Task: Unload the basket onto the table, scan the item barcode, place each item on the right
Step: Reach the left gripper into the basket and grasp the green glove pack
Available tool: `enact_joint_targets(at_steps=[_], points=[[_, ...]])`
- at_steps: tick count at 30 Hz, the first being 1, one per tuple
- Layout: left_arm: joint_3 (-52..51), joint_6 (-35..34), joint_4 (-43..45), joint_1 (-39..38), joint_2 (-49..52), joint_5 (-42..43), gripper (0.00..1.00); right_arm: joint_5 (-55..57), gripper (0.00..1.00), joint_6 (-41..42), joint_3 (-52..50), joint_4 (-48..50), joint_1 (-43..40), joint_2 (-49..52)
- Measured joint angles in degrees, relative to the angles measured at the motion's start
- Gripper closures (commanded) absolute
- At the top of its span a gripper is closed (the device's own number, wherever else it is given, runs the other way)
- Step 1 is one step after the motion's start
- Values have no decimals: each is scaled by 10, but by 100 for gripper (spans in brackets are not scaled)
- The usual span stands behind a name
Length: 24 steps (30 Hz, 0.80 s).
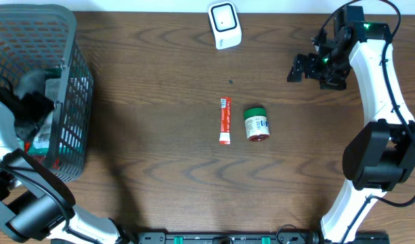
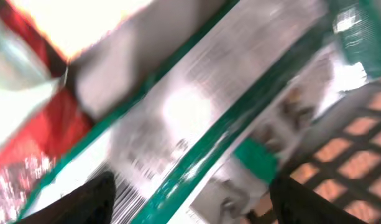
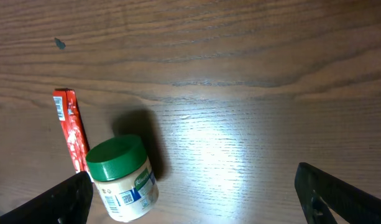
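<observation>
The right gripper (image 1: 297, 68), upper right, is wide open. The left gripper (image 1: 31, 102), wide too, is in the basket (image 1: 73, 47) at left. The jar (image 1: 256, 123) is in the middle.

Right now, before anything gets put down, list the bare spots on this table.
Widest: the wood between the basket and the red packet. Also free: between the jar and the right arm, and between the scanner and the packet. Crowded: packet and jar close together; the basket has the left arm in it.
</observation>
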Motion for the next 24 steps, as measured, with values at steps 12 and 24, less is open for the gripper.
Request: enact_joint_targets(at_steps=[12,24], points=[[13,138,59,0,4,3,13,0,1,0,0,0,0,0],[20,203,64,-6,122,21,11,0,1,0,0,0,0,0]])
